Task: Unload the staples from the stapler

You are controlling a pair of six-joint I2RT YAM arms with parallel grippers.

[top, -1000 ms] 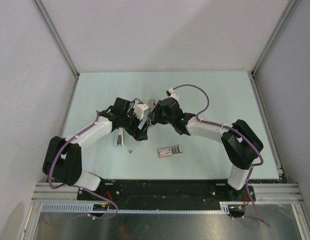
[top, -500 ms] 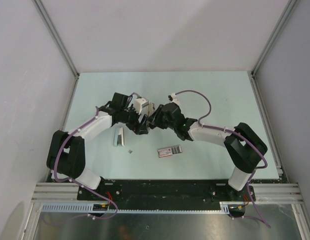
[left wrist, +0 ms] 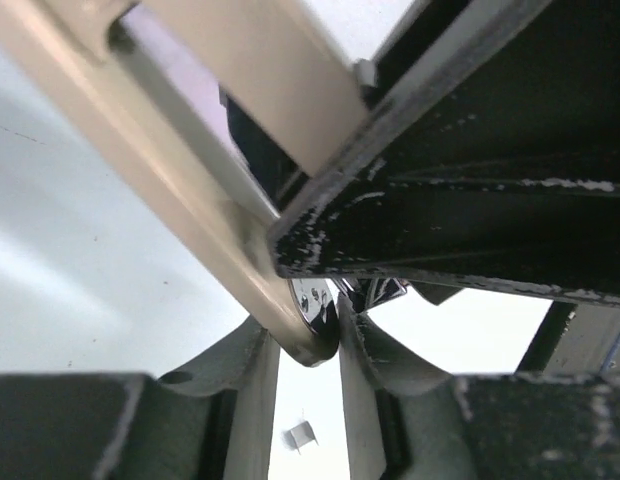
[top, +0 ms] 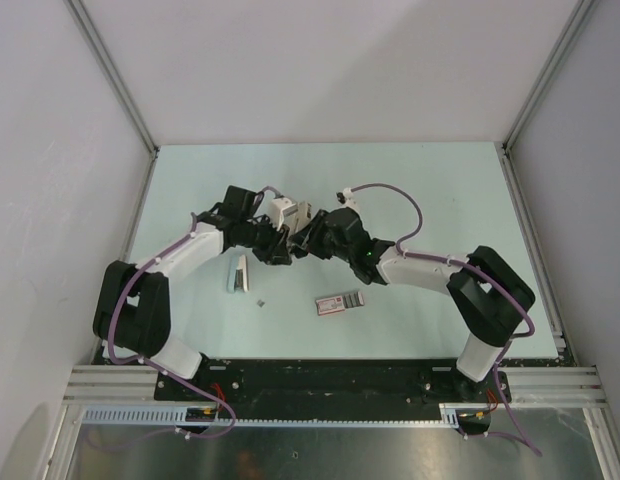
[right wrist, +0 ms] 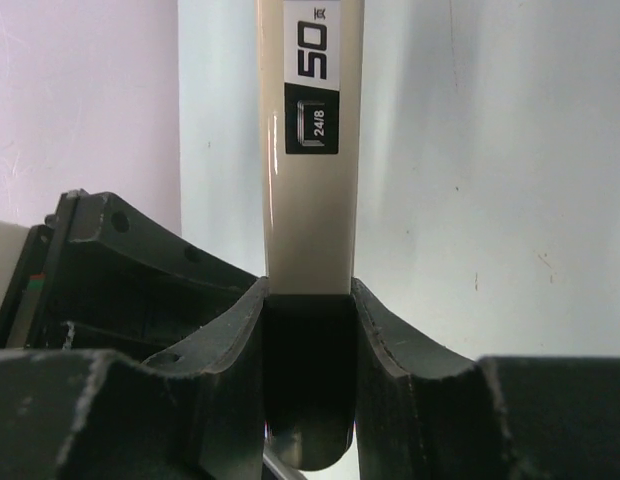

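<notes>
Stapler held above a pale mint table (top: 440, 200), gripped from both sides.

White walls (top: 320, 70) and aluminium rails (top: 110, 75) box in the matte tabletop. Over its middle the two arms meet. The right gripper (right wrist: 308, 300) clamps the stapler (right wrist: 308, 200) across its beige body, where a label reads "50" and, in a black square, "24/8". The left gripper (left wrist: 308, 340) pinches the stapler's rounded end. A light-blue and white object lies flat on the table near the left arm, with a tiny grey fragment (top: 260, 301) just beside it. A flat pink-and-grey box (top: 341, 302) lies further right; its print is too small to read.
</notes>
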